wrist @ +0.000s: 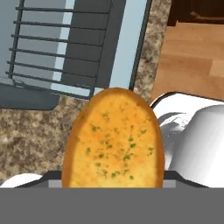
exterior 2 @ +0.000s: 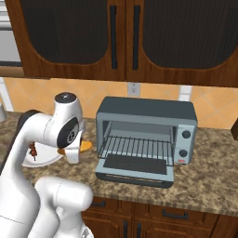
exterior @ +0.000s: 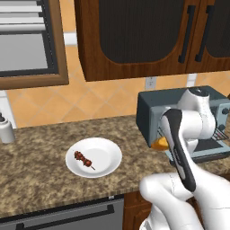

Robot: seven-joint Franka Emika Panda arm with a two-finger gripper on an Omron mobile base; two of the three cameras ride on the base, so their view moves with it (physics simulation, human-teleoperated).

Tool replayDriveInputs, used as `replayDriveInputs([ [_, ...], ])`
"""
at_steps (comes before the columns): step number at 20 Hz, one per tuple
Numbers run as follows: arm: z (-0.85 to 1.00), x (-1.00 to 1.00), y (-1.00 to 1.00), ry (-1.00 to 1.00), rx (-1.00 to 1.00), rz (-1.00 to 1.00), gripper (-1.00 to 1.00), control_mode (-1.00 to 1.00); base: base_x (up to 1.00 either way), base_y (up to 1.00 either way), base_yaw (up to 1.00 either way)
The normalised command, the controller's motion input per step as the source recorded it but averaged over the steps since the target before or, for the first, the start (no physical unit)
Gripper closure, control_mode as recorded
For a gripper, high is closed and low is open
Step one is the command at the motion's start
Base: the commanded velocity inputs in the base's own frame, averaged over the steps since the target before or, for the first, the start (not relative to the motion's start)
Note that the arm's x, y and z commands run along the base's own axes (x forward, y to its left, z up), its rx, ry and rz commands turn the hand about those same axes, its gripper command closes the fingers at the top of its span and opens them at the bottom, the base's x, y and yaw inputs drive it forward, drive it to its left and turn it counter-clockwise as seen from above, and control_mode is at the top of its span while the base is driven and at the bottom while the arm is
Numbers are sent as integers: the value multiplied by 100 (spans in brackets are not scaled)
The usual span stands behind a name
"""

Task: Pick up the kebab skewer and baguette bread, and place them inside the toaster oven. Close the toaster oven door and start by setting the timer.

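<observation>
My gripper [exterior 2: 78, 149] is shut on the baguette bread [wrist: 113, 140], a golden-orange piece flecked with green, held above the counter just left of the toaster oven [exterior 2: 144, 109]. The bread's tip [exterior: 158, 143] pokes out from behind my forearm, and the baguette bread [exterior 2: 85, 146] also juts from the hand toward the oven. The toaster oven door [exterior 2: 135, 167] lies dropped open, with the wire rack [exterior 2: 137, 146] bare. The kebab skewer [exterior: 84, 159] rests on the white plate [exterior: 110, 155] to the left. The fingers are on either side of the bread.
Dark wooden wall cabinets [exterior: 134, 36] hang above the oven. A white bottle [exterior: 6, 130] stands at the counter's far left. The granite counter's front edge [exterior: 54, 204] runs above a grey appliance front. The oven's control panel with two knobs [exterior 2: 185, 142] is on its right.
</observation>
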Motion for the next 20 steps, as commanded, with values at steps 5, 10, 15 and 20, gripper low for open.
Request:
replayDriveInputs([
  [5, 37, -2, -82, 0, 0, -21, 100, -100, 0, 0, 0],
  [10, 12, 9, -72, 0, 0, -19, 100, -100, 0, 0, 0],
  [15, 0, 54, -45, -2, 2, -2, 100, -100, 0, 0, 0],
  [20, -22, 47, -7, -5, 2, 4, 100, -100, 0, 0, 0],
])
